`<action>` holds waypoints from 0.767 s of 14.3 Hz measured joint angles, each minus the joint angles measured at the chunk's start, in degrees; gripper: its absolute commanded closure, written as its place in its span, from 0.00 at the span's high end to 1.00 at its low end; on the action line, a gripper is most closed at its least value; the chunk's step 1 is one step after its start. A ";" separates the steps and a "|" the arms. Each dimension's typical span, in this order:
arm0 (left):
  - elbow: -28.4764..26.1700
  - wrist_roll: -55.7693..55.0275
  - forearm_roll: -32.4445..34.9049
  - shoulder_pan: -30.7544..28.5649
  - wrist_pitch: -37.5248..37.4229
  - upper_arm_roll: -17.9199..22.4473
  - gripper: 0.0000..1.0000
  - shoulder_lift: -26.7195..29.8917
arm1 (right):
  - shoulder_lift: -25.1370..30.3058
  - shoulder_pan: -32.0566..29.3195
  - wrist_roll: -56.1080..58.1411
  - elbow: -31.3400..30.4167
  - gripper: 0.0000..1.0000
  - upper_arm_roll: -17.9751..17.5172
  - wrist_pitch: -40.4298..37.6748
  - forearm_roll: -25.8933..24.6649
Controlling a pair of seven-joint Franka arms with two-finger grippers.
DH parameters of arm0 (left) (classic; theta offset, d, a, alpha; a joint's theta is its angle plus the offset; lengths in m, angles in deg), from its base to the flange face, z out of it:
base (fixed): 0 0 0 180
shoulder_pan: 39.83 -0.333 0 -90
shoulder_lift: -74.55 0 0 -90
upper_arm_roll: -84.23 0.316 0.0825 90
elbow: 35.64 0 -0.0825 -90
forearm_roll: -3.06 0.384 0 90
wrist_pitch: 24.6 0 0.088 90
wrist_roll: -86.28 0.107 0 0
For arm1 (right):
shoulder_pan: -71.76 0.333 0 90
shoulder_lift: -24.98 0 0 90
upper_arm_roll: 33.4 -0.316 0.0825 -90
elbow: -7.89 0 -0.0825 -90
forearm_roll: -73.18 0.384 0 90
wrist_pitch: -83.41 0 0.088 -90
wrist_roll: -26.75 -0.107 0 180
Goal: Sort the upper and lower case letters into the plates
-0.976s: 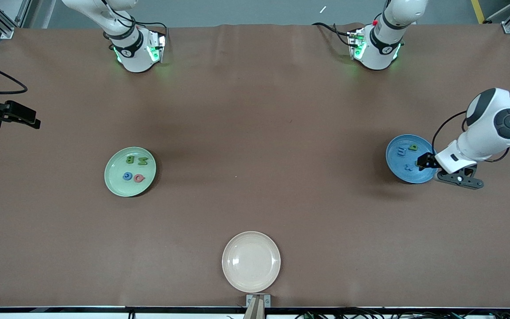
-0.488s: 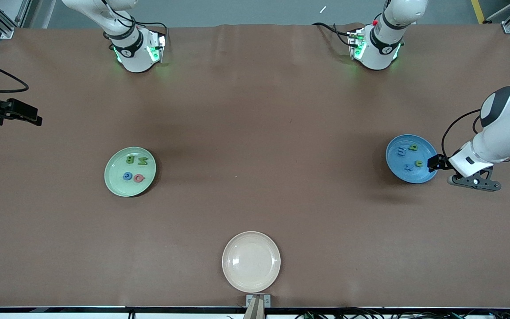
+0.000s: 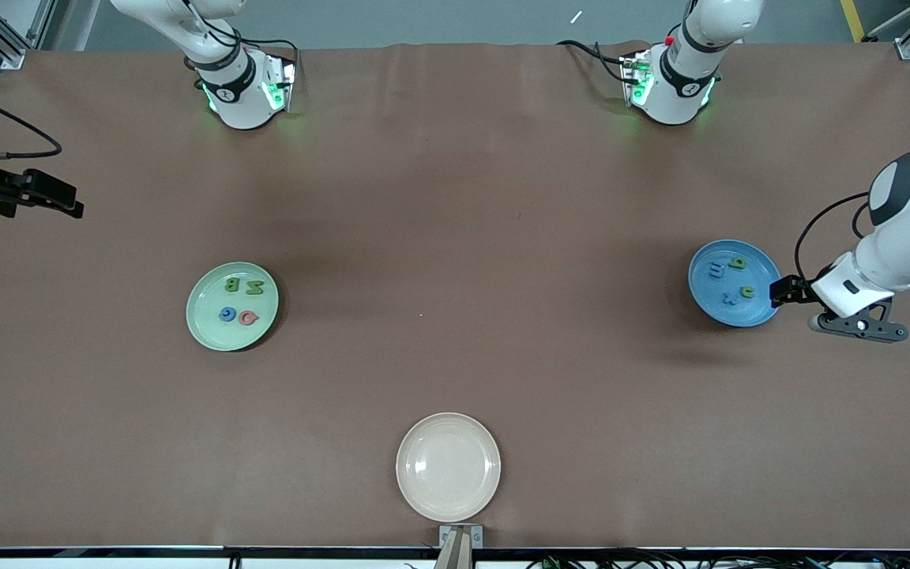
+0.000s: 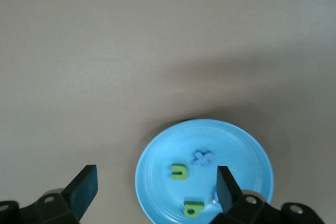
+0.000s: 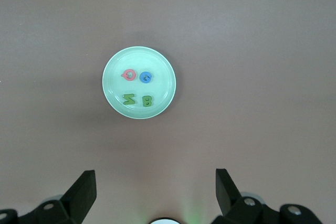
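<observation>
The four capitals lie in the pale green plate: green B and green N side by side, with blue G and pink Q side by side nearer the front camera. You see this plate whole in the right wrist view, out ahead of the right gripper's fingers and well apart from them. The four small letters lie in the bright blue plate: blue m, one green lowercase letter, blue x and a second green lowercase letter. In the left wrist view the blue plate sits between and just ahead of the left gripper's fingers, one finger overlapping its rim.

The left gripper hangs in the air over the blue plate's edge toward the left arm's end of the desk, fingers spread wide and empty. The right gripper hangs over the right arm's end of the desk, well apart from the green plate, fingers likewise wide and empty.

A cream-beige plate rests at the desk edge nearest the front camera, between the two coloured plates.
</observation>
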 measured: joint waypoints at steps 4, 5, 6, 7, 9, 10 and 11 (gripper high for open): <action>2.02 13.32 -20.74 6.40 0.10 10.94 1.00 12.97 | 0.93 0.00 0.00 -0.92 1.00 0.01 0.04 0.00; 2.68 14.88 -24.39 10.16 0.10 15.20 1.00 16.13 | 1.23 0.00 0.00 -1.45 1.00 0.02 0.23 0.00; 3.35 15.45 -27.55 15.02 0.11 20.06 1.00 18.81 | 1.60 -0.01 0.00 -2.13 1.00 0.03 0.55 0.00; 4.08 15.62 -30.37 21.31 0.10 26.00 1.00 21.14 | 1.97 -0.01 0.00 -2.76 1.00 0.04 0.86 0.00; 4.74 15.64 -34.57 34.73 0.10 38.41 1.00 24.66 | 2.58 -0.02 0.00 -3.64 1.00 0.07 1.29 0.00; 4.89 15.63 -36.49 41.17 0.09 44.41 1.00 25.97 | 2.80 -0.02 0.00 -3.80 1.00 0.09 1.33 0.00; 5.02 15.63 -38.15 46.85 0.09 49.78 1.00 27.07 | 3.04 -0.02 0.00 -3.98 1.00 0.09 1.35 0.00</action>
